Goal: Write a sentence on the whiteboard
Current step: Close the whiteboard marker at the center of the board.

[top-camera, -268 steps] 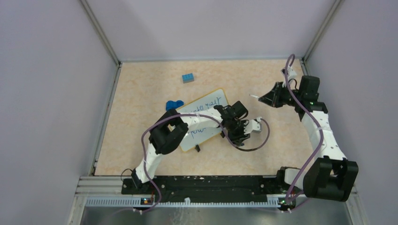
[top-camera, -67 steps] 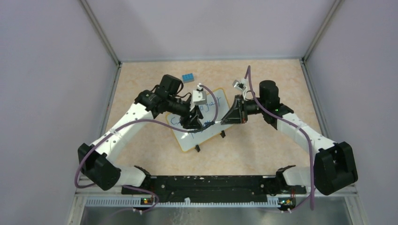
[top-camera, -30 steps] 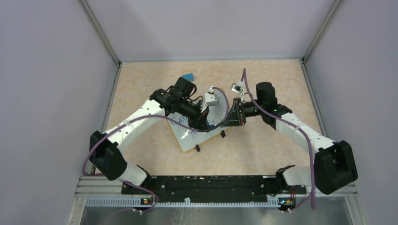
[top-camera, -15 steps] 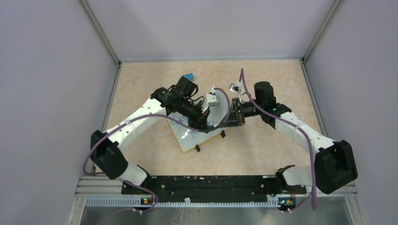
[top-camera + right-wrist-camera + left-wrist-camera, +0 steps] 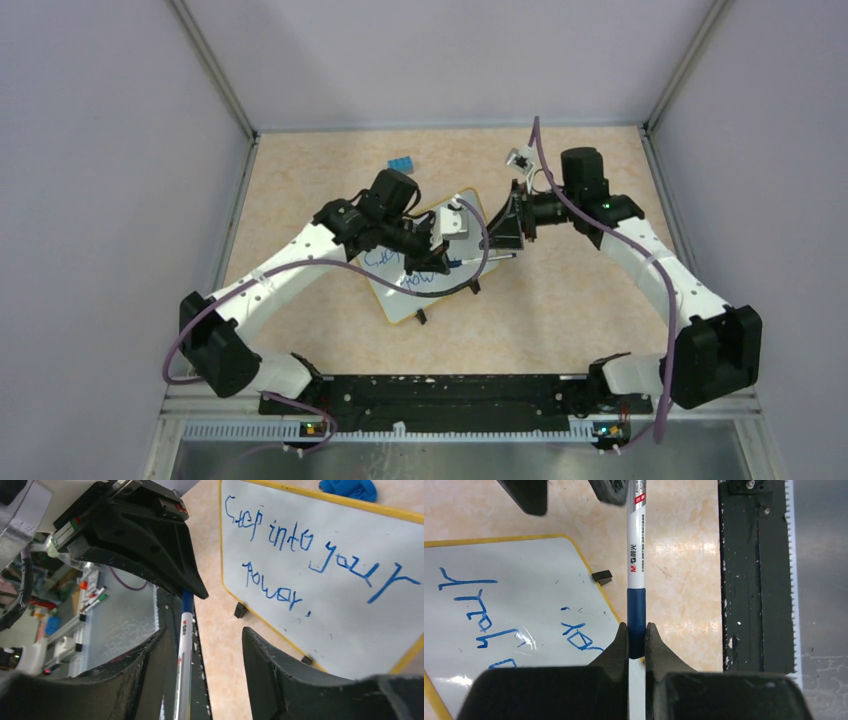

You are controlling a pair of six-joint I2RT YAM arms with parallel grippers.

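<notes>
The whiteboard (image 5: 403, 300) lies flat mid-table, yellow-rimmed. The sentence (image 5: 280, 555), in blue scrawl, reads "Step into your power." over two lines. My left gripper (image 5: 636, 630) is shut on the blue end of a white marker (image 5: 636, 555) above the board's near right edge. The marker's white barrel (image 5: 182, 650) runs between the fingers of my right gripper (image 5: 204, 630), which stands open, with the barrel close to its left finger. In the top view the left gripper (image 5: 440, 262) and right gripper (image 5: 505, 235) face each other over the board's right end.
A small blue brick (image 5: 401, 165) sits behind the board. A blue plastic object lies by the board's far edge. Two black clip feet (image 5: 421, 317) stick out of the board's near edge. Grey walls close in the table on three sides.
My right gripper has opened off the marker and drawn back to the right. The left gripper keeps hold of the marker's blue end.
</notes>
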